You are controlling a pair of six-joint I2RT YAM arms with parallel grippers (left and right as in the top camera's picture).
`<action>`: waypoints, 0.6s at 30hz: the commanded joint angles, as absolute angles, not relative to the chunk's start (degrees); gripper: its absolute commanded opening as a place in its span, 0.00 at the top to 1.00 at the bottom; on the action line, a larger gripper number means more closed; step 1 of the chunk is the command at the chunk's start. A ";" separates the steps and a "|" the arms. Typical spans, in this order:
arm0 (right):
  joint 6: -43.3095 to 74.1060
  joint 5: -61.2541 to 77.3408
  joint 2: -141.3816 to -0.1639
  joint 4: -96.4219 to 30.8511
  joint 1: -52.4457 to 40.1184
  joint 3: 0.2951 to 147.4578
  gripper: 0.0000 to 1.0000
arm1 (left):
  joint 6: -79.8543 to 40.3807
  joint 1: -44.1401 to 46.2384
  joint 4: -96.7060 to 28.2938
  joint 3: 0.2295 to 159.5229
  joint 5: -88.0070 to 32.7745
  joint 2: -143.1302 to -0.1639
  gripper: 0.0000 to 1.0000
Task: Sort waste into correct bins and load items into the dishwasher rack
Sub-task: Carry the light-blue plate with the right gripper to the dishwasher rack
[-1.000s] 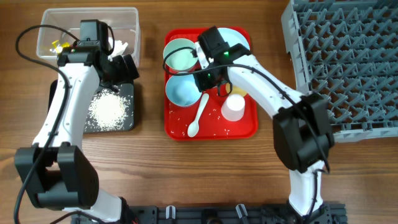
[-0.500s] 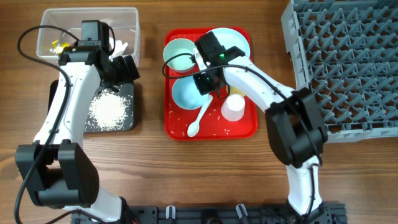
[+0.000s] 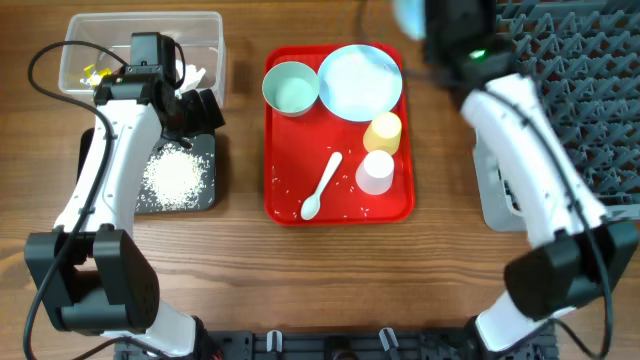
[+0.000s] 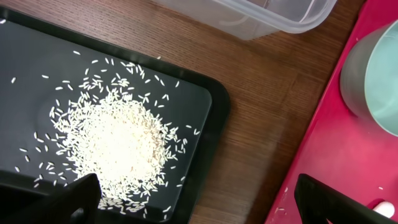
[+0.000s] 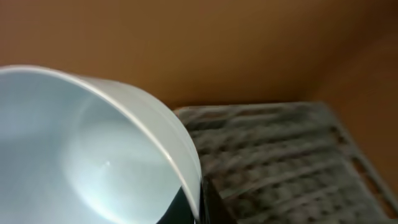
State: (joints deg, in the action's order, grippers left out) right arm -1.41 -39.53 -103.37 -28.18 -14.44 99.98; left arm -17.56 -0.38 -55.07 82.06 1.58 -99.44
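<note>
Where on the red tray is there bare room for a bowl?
The red tray is bare at left-middle, between the light blue bowl, the white spoon and the yellow cup. Its right side is crowded: plate, white cup.

A clear rectangular plastic tub (image 3: pixel 215 40) holds yellow snack wrappers (image 3: pixel 90 72) and crumpled white tissue (image 3: pixel 198 74); the shallow black rectangular tray (image 4: pixel 199 118) in front of it carries a heap of white rice grains (image 4: pixel 115 143). Between tub and rack sit a light blue round bowl (image 3: pixel 290 88), a large light blue plate (image 3: pixel 360 82), a yellow cup (image 3: pixel 383 130), a white cup (image 3: pixel 376 172) and a white plastic spoon (image 3: pixel 322 186). A second light blue bowl (image 5: pixel 74 149) hangs tilted near the grey pegged plastic rack (image 3: pixel 615 70).
</note>
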 commanded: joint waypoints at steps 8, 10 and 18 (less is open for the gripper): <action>-33.87 -48.75 -112.92 2.81 -2.00 99.83 0.96 | -18.48 -0.49 -54.94 81.60 0.89 -99.98 0.00; -38.00 -48.90 -115.83 7.49 -0.99 99.83 0.96 | -18.48 -0.49 -54.94 81.60 0.89 -99.98 0.00; -42.30 -48.58 -123.46 14.48 0.71 99.83 0.96 | -18.48 -0.49 -54.94 81.60 0.89 -99.98 0.00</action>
State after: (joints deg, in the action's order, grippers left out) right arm -39.66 -47.68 -121.95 13.85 0.67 99.57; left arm -17.56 -0.38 -55.07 82.00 1.39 -99.44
